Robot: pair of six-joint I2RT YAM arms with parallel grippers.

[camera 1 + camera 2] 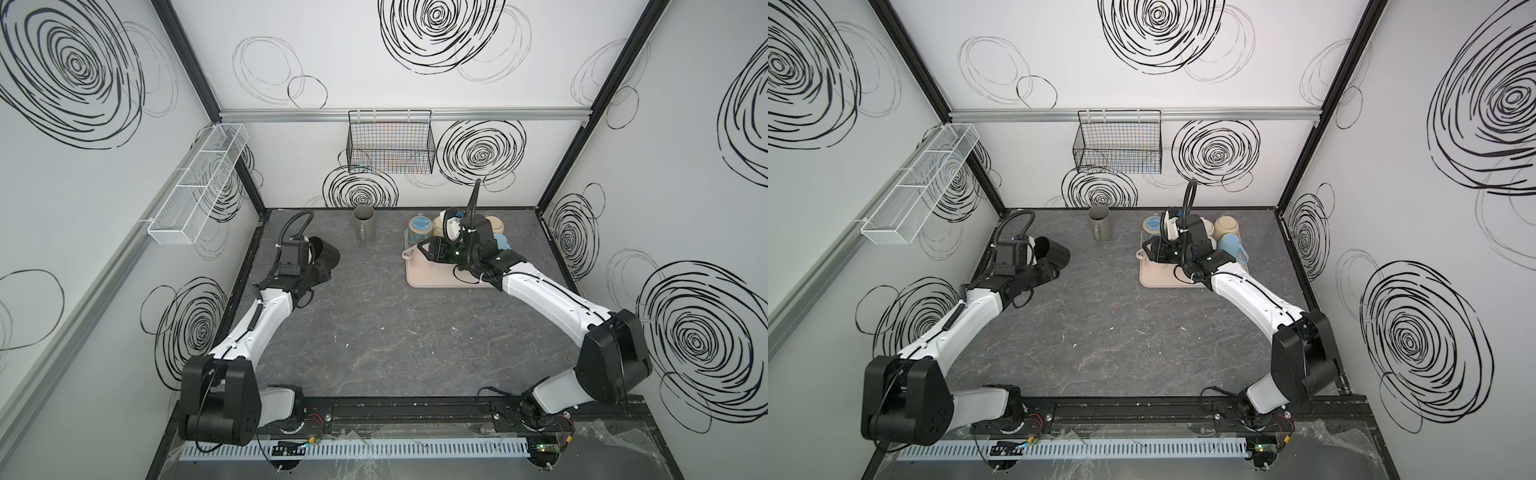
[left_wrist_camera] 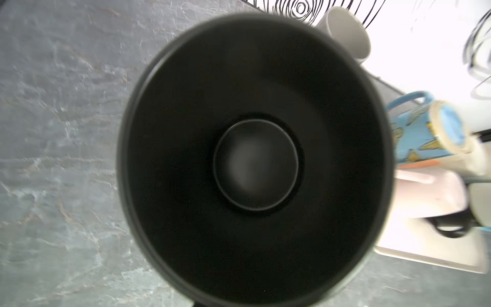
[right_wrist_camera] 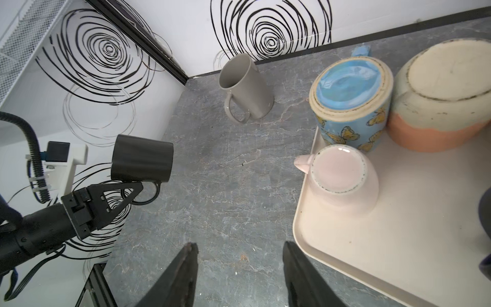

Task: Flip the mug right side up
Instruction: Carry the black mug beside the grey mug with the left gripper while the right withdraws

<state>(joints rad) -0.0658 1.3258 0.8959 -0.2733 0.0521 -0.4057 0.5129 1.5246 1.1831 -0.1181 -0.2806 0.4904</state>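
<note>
Black mug (image 3: 142, 158) is off the tabletop (image 3: 225, 186), lying sideways in the air near its left edge. Left gripper (image 3: 136, 187) clamped tight on the handle (image 3: 156, 192). Right gripper (image 3: 240, 248) has jaws partway apart, nothing in them, by the left rim of the pink tray (image 3: 345, 239). Grey mug (image 3: 247, 85) upright at back edge.

The middle and front of the surface (image 1: 374, 332) lie bare and open to pass. At the back the grey mug (image 1: 364, 223) stands upright near the wall, with a bare lane between it and the tray (image 1: 432, 278) to its right. The tray's back part is crowded with upturned mugs (image 3: 342, 175). The black mug (image 1: 326, 253) hangs on its side over the surface's left part. The black wire basket (image 1: 390, 145) juts from the back wall overhead.
</note>
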